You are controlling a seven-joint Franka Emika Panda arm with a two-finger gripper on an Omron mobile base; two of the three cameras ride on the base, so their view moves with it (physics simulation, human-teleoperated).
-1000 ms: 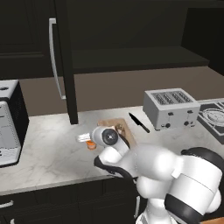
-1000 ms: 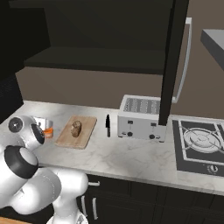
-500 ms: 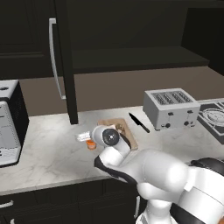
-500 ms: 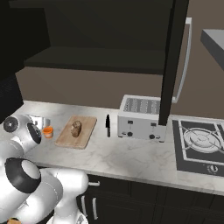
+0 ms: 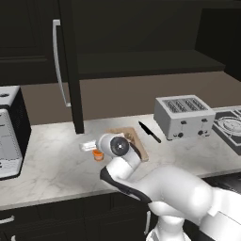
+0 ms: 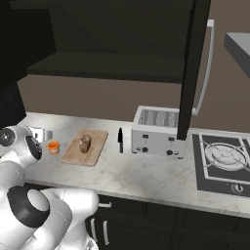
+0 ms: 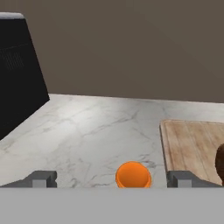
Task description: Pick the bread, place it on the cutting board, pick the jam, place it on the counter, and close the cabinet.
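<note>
Fingertips (image 7: 41,178) of my gripper (image 7: 113,179) stand wide apart in the hand view, holding nothing. Between them, at 6 o'clock, I see the orange jam (image 7: 133,175) sitting on the white counter (image 7: 96,131). At 3 o'clock lies the wooden cutting board (image 7: 192,142), with the brown bread (image 6: 85,143) on top of it. Past the board I see a black knife (image 6: 120,140), then the silver toaster (image 6: 157,131) and the stove (image 6: 222,158). Up high, the dark cabinet (image 6: 194,68) door hangs open over the counter.
</note>
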